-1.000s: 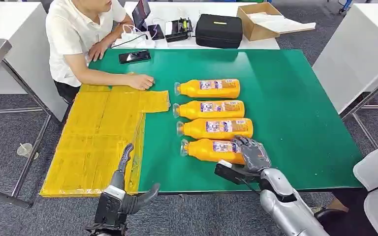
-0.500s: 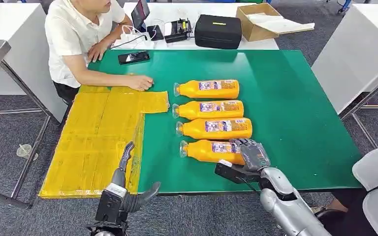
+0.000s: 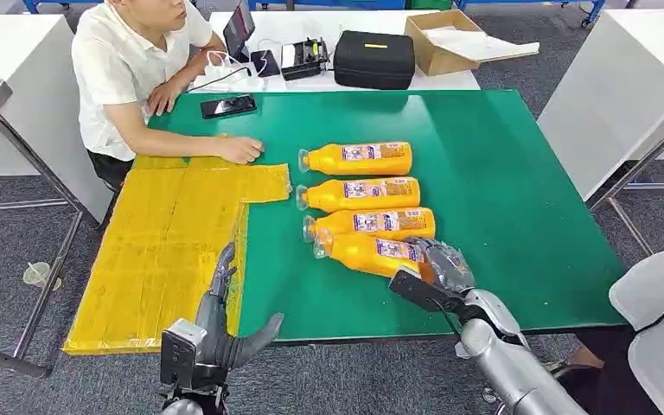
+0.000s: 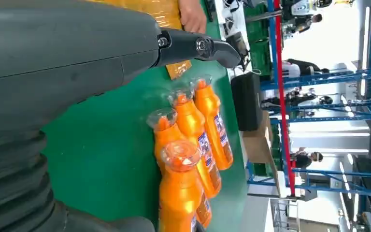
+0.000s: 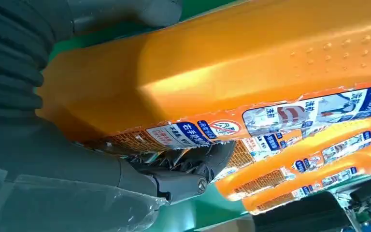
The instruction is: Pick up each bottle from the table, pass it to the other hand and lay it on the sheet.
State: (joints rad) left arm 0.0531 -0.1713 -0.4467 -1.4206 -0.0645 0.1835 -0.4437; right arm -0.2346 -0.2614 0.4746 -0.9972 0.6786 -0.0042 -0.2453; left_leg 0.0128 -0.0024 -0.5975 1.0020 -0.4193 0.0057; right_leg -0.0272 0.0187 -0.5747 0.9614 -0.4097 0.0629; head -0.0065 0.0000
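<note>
Here we have our right hand [image 3: 443, 266] wrapped around the base end of the nearest orange plastic bottle with a printed label [image 3: 370, 254], fingers on the far side and thumb on the near side, as the right wrist view [image 5: 232, 63] confirms. The bottle sits tilted, its clear cap end close against the next bottle in the row [image 3: 370, 224]; we judge it is still on the green bench [image 3: 501, 173], gripped at the base so the neck stays free for the handover. Two more orange bottles [image 3: 356, 159] lie parallel further out. Our left hand [image 3: 225, 324] holds nothing, fingers spread and pointing forward at the near bench edge, beside the yellow sheet [image 3: 164, 242], probably waiting to receive. A person's hand [image 3: 240, 150] rests on the sheet's far corner, seemingly pinning it flat.
</note>
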